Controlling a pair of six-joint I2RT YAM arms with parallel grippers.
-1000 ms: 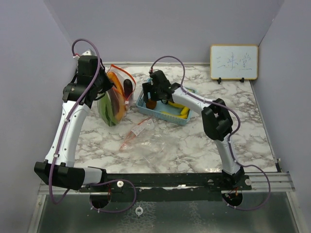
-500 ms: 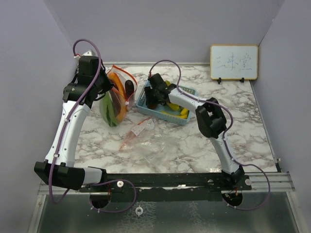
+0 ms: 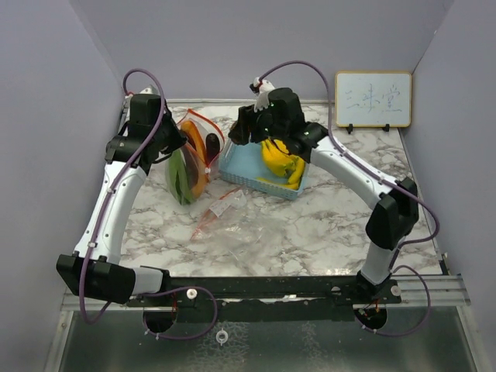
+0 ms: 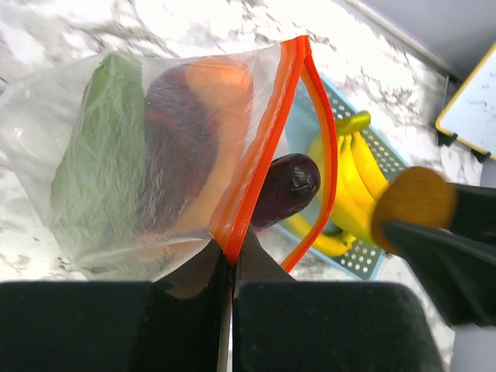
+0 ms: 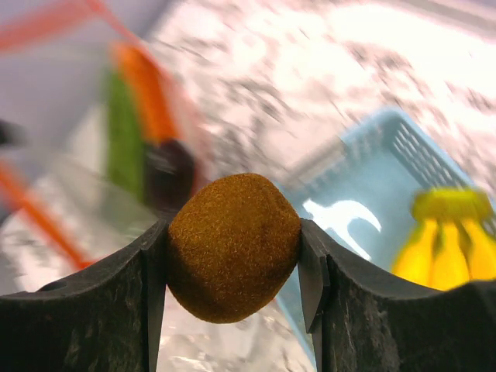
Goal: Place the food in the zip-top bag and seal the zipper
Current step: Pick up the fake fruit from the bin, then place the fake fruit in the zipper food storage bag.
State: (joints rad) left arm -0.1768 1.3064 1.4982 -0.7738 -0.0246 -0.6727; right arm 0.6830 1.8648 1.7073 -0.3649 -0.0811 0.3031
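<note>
Top: right gripper (image 3: 246, 133) hovers beside blue basket (image 3: 246, 169); bananas (image 3: 283, 159) inside it.
Left wrist: left gripper (image 4: 231, 260) pinched tight on zip-top bag (image 4: 267, 124) rim, eggplant (image 4: 287, 186) in mouth.
Right wrist: jaws part-open, clamping brown round fruit (image 5: 232, 256).

L gripper (image 4: 231, 260) clamped tight on zip-top bag (image 4: 116, 163) rim, upper left. R gripper (image 5: 232, 260) clasps small brown round fruit (image 5: 232, 244), upper centre, elbow far right.

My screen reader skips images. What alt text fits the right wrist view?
The right gripper holds a small brown round fruit above a marble table. Blurred behind: a blue basket with yellow bananas at right, a filled zip-top bag at left.
</note>
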